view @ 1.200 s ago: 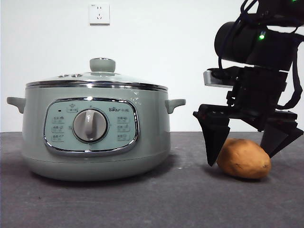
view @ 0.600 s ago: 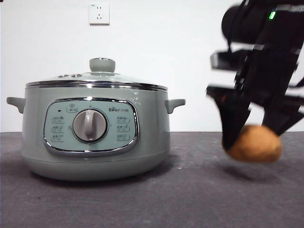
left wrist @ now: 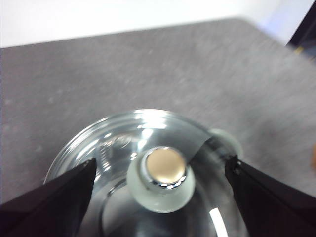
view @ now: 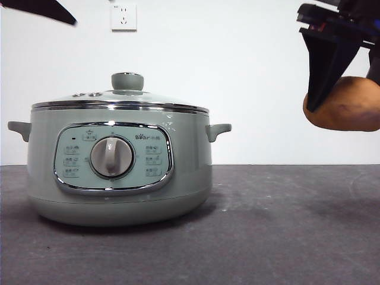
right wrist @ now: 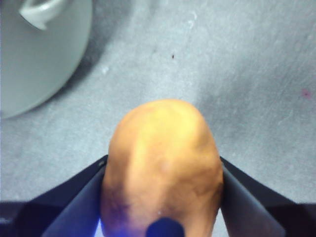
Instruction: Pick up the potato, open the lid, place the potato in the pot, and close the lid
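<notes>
My right gripper (view: pixel 347 104) is shut on the orange-brown potato (view: pixel 347 107) and holds it high above the table at the far right of the front view. In the right wrist view the potato (right wrist: pixel 163 163) sits between both jaws. The pale green pot (view: pixel 119 166) stands at the left with its glass lid (view: pixel 122 100) closed on it, green knob (view: pixel 127 80) on top. My left gripper (left wrist: pixel 160 182) is open and hovers above the lid, its jaws on either side of the knob (left wrist: pixel 160 180) and apart from it. It shows only as a black tip (view: pixel 41 10) in the front view.
A dark grey table (view: pixel 285 225) stretches to the right of the pot. A white wall with a socket (view: pixel 123 16) stands behind. The pot's side handle (right wrist: pixel 42 12) shows in the right wrist view.
My right gripper has closed on the potato and lifted it from the table up and to the right. A black tip of the left arm has come into the top left corner.
</notes>
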You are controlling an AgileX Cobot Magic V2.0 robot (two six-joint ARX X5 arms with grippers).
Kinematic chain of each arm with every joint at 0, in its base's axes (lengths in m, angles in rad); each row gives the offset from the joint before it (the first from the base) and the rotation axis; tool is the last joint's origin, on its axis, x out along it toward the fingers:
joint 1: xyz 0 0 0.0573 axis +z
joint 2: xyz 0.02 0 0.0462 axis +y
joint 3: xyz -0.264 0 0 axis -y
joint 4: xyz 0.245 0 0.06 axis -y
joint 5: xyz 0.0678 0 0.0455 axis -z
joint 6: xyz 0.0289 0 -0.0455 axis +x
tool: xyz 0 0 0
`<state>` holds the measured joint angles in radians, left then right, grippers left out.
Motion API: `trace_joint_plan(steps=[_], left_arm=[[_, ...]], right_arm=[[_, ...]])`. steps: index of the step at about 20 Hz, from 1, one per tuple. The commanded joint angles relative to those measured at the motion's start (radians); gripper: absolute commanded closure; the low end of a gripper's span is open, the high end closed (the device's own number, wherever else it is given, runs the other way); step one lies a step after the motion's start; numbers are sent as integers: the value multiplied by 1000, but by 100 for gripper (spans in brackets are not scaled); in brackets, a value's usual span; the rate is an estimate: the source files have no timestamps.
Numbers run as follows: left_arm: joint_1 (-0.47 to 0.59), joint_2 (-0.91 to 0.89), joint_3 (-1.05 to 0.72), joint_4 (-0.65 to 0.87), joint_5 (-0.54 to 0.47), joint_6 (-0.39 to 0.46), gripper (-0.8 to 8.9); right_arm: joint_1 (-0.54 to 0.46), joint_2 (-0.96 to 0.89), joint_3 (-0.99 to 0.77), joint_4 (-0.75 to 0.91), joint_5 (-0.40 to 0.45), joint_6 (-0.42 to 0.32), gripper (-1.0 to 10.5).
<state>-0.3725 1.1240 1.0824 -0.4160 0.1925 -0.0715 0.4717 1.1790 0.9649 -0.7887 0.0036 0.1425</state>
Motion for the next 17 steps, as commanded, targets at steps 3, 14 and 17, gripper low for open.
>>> trace_joint_plan(steps=[3, 14, 17], left_arm=[[-79, 134, -1, 63, -114, 73, 374], [-100, 282, -1, 121, -127, 73, 413], [-100, 282, -1, 115, -128, 73, 836]], right_arm=[[0, -3, 2, -7, 3, 18, 949], [0, -3, 2, -6, 3, 24, 949], [0, -3, 2, -6, 3, 24, 949]])
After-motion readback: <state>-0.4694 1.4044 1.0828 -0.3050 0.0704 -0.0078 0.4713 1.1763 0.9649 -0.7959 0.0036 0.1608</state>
